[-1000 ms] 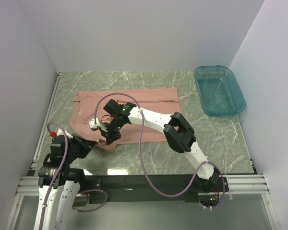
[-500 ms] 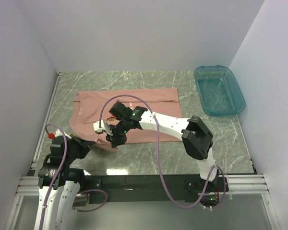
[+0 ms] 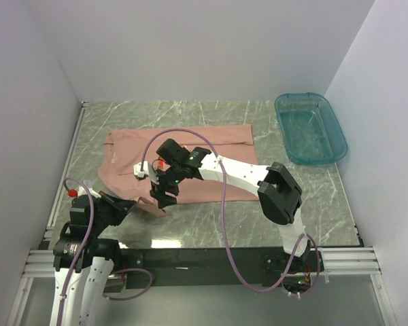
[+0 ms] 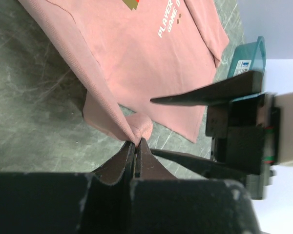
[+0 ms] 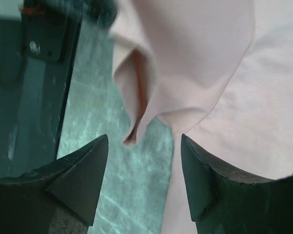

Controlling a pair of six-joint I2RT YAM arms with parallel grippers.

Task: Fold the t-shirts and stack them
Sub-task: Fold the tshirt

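T-shirt (image 3: 231, 139) lies flat on the tabletop (image 3: 313, 197), toward ten o'clock from its centre. Its seven o'clock corner is pulled up into a small peak, probably to carry that edge over for a fold. The left claw (image 4: 136, 146) is pressed together, pinching that corner. The right claw (image 5: 144, 146) hangs just beside it, spread, holding nothing.

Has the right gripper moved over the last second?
Yes. The right gripper has shifted slightly right, toward the teal tub, and opened above the near corner of the t-shirt.
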